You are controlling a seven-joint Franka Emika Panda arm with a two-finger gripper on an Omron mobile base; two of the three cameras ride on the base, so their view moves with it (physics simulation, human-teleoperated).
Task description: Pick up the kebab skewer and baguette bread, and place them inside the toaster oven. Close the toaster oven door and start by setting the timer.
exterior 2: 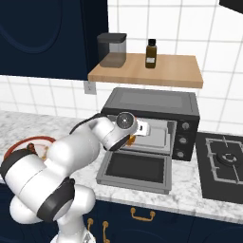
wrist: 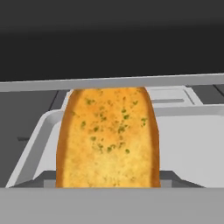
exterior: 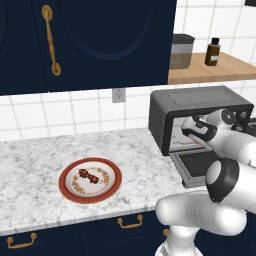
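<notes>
The golden-orange baguette bread (wrist: 107, 135) fills the middle of the hand view, lying lengthwise over the pale tray (wrist: 188, 144) inside the toaster oven (exterior 2: 152, 102). My gripper (wrist: 108, 180) sits around its near end, a dark fingertip (wrist: 43, 179) pressed to each side, shut on it. From the right base view my hand (exterior 2: 141, 129) reaches into the oven mouth, with a bit of orange loaf (exterior 2: 130, 140) below it. The toaster oven door (exterior 2: 135, 171) hangs folded down flat. The kebab skewer (exterior: 89, 176) lies on the red-rimmed plate (exterior: 64, 184) to the left.
A wooden shelf (exterior 2: 161, 71) above the oven carries a dark canister (exterior 2: 112, 49) and a brown bottle (exterior 2: 151, 53). A black stove top (exterior 2: 223, 163) lies right of the oven. The oven's knobs (exterior 2: 184, 137) run down its right side. Marble counter (exterior: 35, 160) surrounds the plate.
</notes>
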